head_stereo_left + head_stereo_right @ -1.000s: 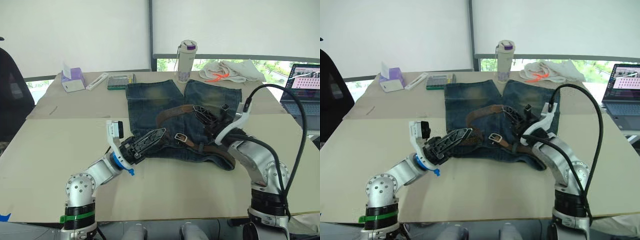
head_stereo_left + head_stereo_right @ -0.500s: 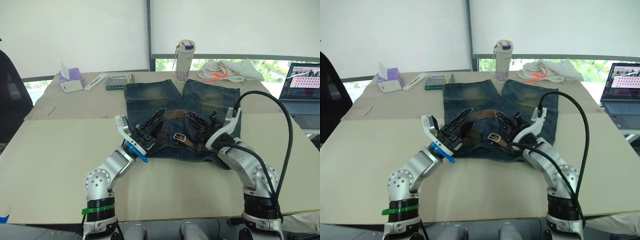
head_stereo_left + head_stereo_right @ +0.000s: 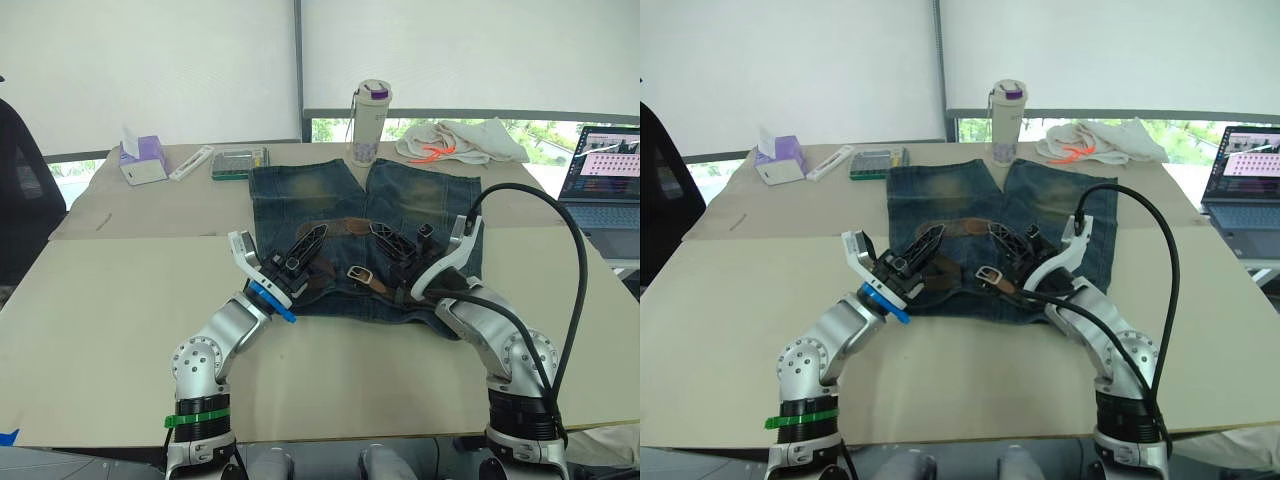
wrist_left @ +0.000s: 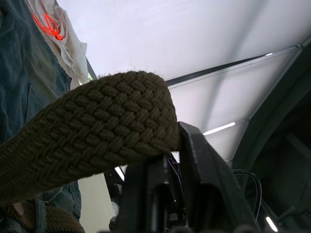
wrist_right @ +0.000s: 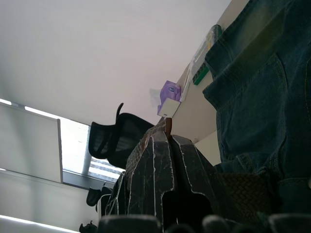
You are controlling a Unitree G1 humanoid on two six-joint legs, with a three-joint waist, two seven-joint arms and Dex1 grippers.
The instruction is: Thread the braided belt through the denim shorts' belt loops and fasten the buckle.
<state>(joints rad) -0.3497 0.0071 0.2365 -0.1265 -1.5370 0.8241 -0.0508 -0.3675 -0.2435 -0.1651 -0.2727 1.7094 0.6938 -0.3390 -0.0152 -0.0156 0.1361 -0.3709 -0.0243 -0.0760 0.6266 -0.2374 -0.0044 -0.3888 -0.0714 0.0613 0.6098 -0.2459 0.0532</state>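
Left pincer (image 3: 305,252) lower, belt (image 4: 92,141) half-hidden

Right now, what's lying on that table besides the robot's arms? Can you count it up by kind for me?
Denim shorts: 1
Braided belt: 1
Bottle: 1
Tissue box: 1
White cloth: 1
Green-edged flat case: 1
White stick-shaped item: 1
Total: 7

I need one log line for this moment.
left end effector: shut on belt | right end effector: shut on belt | buckle: unfastened, on shorts
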